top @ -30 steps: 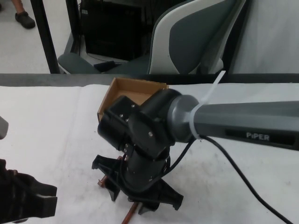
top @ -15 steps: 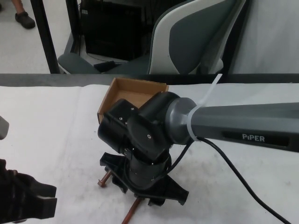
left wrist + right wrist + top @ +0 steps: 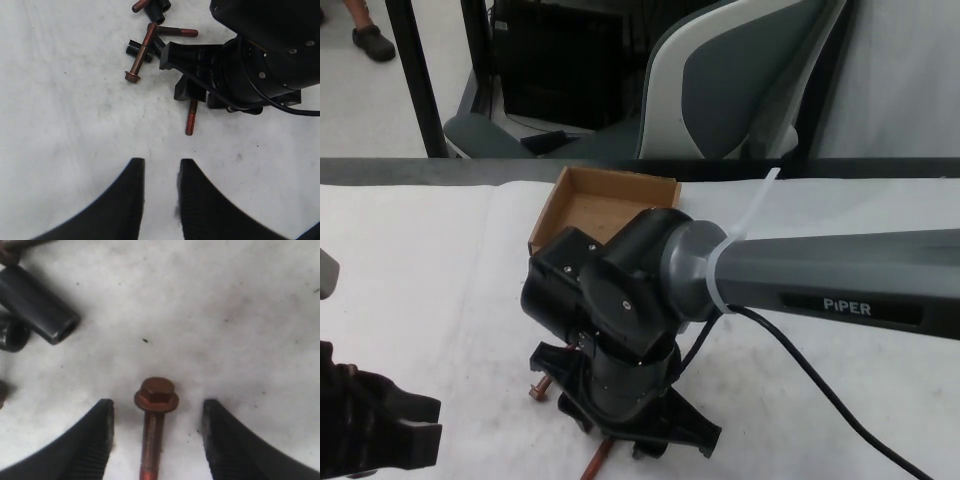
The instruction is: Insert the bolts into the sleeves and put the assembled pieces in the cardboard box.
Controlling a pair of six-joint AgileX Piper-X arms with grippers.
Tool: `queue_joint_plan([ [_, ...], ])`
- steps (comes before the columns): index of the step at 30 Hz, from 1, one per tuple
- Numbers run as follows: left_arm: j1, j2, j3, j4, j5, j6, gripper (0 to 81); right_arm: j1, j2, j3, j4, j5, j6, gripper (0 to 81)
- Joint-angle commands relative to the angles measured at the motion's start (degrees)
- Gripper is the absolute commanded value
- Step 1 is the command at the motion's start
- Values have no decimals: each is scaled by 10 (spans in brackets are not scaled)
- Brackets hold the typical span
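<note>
My right gripper (image 3: 158, 412) is open and low over the white cloth, its two fingers either side of a copper bolt (image 3: 155, 405) that lies flat, head pointing away from the wrist. A black sleeve (image 3: 41, 306) lies close by, apart from the bolt. In the left wrist view the right gripper (image 3: 192, 82) covers that bolt's head and the threaded end (image 3: 190, 117) sticks out. More bolts (image 3: 142, 52) and sleeves (image 3: 134, 49) lie just beyond. My left gripper (image 3: 161, 172) is open and holds nothing, a short way off. The cardboard box (image 3: 608, 203) stands behind the right wrist.
The right arm (image 3: 840, 290) spans the bench from the right, its cable (image 3: 800, 370) trailing over the cloth. A dark bench edge and an office chair (image 3: 740, 80) lie behind the box. Bare cloth stretches to the left.
The right wrist has come down and nearer to the camera over the bolts, uncovering more of the box. The left gripper has stayed put.
</note>
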Motion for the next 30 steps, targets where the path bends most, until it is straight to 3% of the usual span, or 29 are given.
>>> queue_joint_plan([
  [1,1,1,-7,-2,-5,2,235,8,10,4,27,-32,7,510],
  [6,1,1,-7,-2,-5,2,235,10,10,4,27,-52,13,510],
  [16,1,1,-7,-2,-5,2,235,10,10,4,30,-19,22,497],
  [20,1,1,-7,-2,-5,2,235,10,10,4,46,-8,22,354],
  [25,1,1,-7,-2,-5,3,235,10,10,4,53,-1,0,27],
  [30,1,3,-7,-2,-4,3,235,1,10,4,65,16,-98,3],
])
